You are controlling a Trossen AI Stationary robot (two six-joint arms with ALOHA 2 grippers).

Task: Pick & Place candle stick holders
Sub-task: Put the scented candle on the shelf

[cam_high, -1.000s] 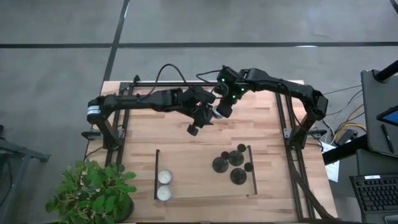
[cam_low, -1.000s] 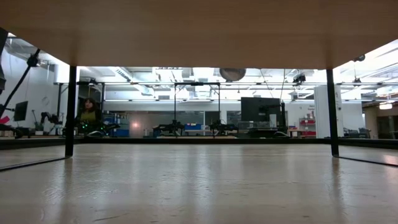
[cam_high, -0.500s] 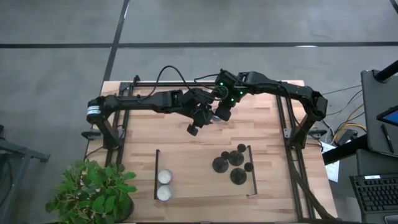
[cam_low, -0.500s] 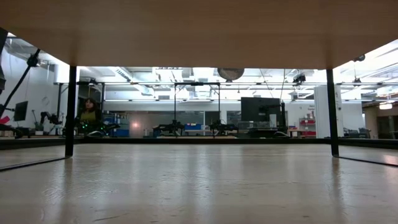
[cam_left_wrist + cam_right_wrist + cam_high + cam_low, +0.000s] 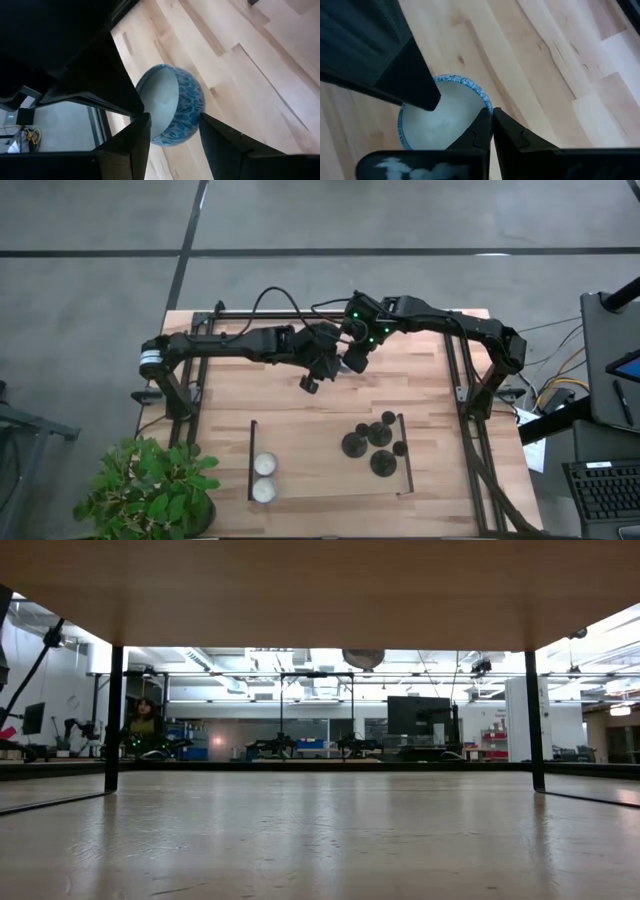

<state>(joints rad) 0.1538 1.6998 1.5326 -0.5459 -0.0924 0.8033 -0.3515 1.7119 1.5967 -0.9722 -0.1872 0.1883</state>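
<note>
Both arms meet over the back middle of the surface (image 5: pixel 420 395): left claw (image 5: pixel 172 132) is part open at a blue patterned bowl (image 5: pixel 172 107), right claw (image 5: pixel 491 122) is clenched on the bowl's rim. The candle stick holders (image 5: pixel 372 442) stand clustered near the front right, well apart from both claws, with two white candles (image 5: pixel 264 477) at front left

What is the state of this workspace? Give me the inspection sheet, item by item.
Surface: wooden table, bare in the middle.
Job's things: candle stick holders clustered upright near the right front, none gripped.
Clutter: blue bowl; two white candles.
Grippers: left gripper is part open at the bowl; right gripper pinches its rim.
Cables: black cable loops over the far edge.
Surroundings: potted plant at the left front corner; a person far behind.
</note>
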